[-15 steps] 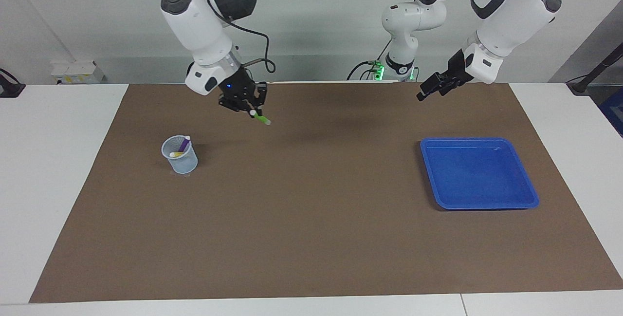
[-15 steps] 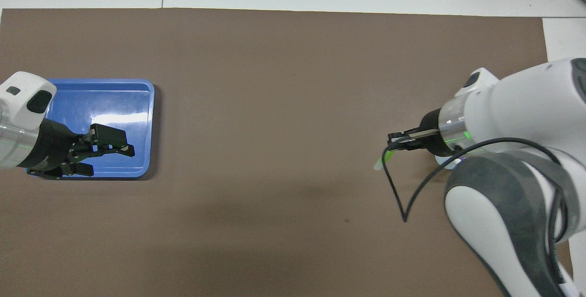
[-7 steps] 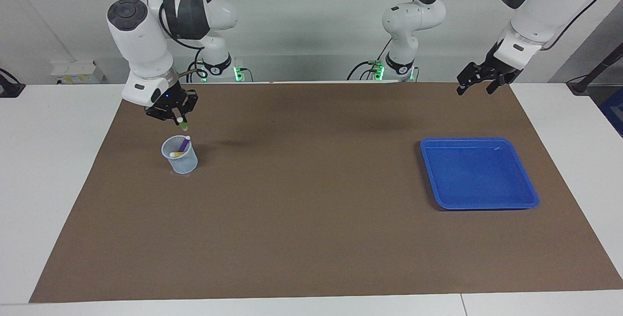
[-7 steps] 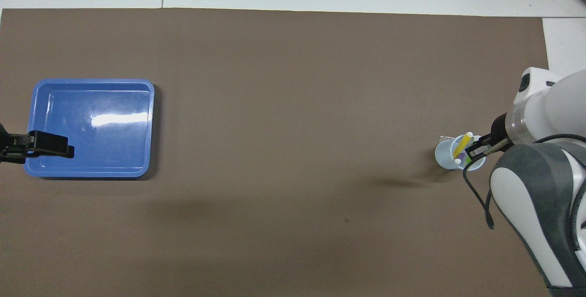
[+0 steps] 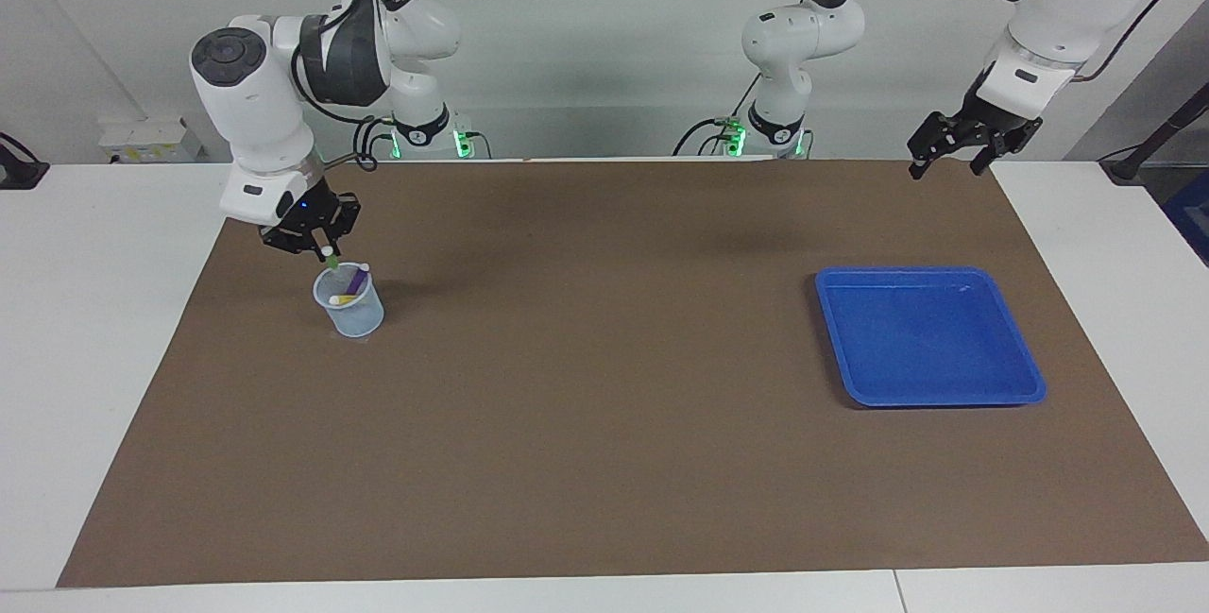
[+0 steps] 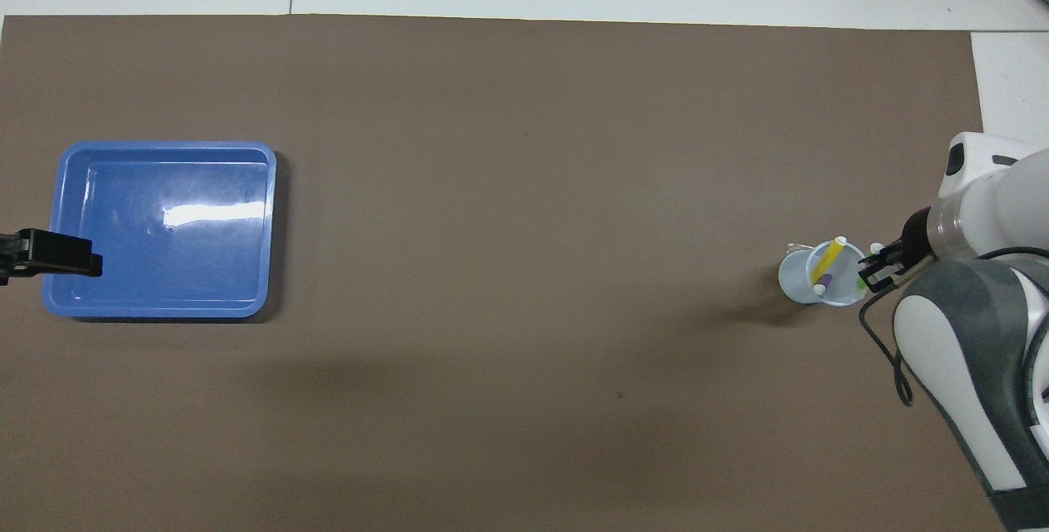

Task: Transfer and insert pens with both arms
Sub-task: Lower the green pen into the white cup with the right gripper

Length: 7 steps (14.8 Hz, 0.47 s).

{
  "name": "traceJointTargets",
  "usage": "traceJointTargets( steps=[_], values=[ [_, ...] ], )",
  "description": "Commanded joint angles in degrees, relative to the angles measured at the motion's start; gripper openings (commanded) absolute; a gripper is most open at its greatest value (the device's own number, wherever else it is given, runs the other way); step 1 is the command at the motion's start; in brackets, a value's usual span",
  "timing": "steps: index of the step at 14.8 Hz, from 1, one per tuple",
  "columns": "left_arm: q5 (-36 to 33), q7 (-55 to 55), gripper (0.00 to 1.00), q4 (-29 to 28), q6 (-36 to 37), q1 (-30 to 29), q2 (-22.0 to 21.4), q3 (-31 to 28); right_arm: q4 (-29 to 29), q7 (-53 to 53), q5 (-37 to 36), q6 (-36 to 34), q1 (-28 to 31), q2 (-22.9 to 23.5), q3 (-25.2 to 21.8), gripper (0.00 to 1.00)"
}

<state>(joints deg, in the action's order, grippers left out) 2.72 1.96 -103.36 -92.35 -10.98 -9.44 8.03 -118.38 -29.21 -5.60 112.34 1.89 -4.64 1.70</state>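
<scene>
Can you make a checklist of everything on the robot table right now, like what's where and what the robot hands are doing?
Surface: brown mat covering a white table.
Job's things: purple pen and yellow pen stand in the clear cup at the right arm's end; green pen is held just above the cup's rim.
Blue tray: empty, at the left arm's end.
Clutter: nothing seen.
Pincers: right pincer shut on the green pen over the cup; left pincer open, raised, waiting.
Cables: black cables run along both arms.
Surroundings: grey wall, small white box by the wall.
</scene>
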Motion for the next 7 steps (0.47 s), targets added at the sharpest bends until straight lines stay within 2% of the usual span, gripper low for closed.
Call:
traceJointTargets(
  steps=[1,5,6,7],
  values=[
    [-1.3,0.2,1.00,0.7,-0.4,0.4,0.0,0.4,-2.5,0.2,-1.0,3.8,0.7,-0.5,0.7,0.00],
    [-1.1,0.1,1.00,2.4,-2.5,0.6,0.5,0.5,-3.6,0.6,-1.0,5.3,1.4,0.6,0.6,0.00],
    [-1.0,0.1,1.00,3.1,-2.5,0.8,1.3,0.5,-4.0,0.6,-1.0,5.3,1.9,0.7,0.7,0.09],
    [-0.9,0.1,1.00,3.7,-2.5,1.0,1.5,0.5,-4.7,0.6,-1.0,6.0,2.0,0.6,0.7,0.38]
  ],
)
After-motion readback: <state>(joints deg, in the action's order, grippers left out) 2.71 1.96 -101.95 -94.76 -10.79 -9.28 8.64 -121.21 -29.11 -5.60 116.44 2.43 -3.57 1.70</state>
